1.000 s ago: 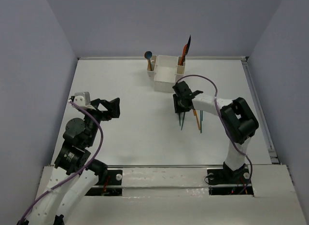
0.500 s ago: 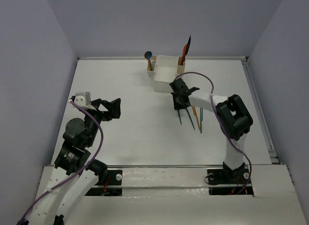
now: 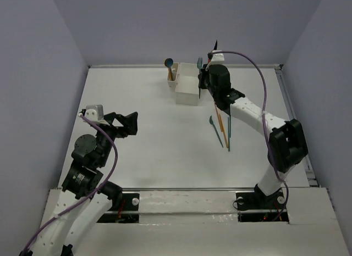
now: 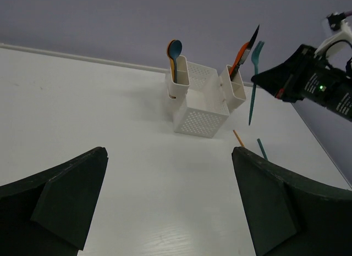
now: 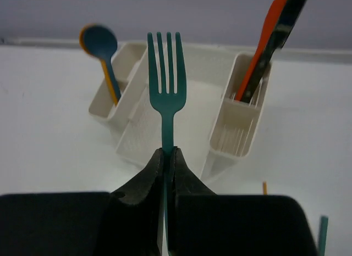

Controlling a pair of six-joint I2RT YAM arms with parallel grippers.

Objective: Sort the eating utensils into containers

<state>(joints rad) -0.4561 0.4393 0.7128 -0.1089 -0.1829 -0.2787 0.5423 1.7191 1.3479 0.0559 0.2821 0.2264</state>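
My right gripper [image 3: 201, 80] [image 5: 169, 154] is shut on the handle of a teal fork [image 5: 166, 85] [image 3: 199, 63], held upright with tines up, just right of and above the white caddy [image 3: 187, 83] [image 5: 137, 140]. The fork also shows in the left wrist view [image 4: 253, 80]. The caddy's left compartment holds blue and orange spoons [image 3: 169, 62] [image 5: 100, 43]. Its right compartment holds orange and dark grey utensils [image 3: 212, 51] [image 5: 269, 39]. My left gripper [image 3: 129, 124] [image 4: 170, 201] is open and empty, high at the left.
On the table right of centre lie a teal utensil [image 3: 215, 129], an orange chopstick [image 3: 220, 118] and a teal chopstick [image 3: 229, 134]. The right table edge has a raised rail [image 3: 294, 124]. Walls close in the back and sides.
My right gripper has lifted the teal fork off the table and carried it back and up to the caddy's right side. The left arm has not moved.
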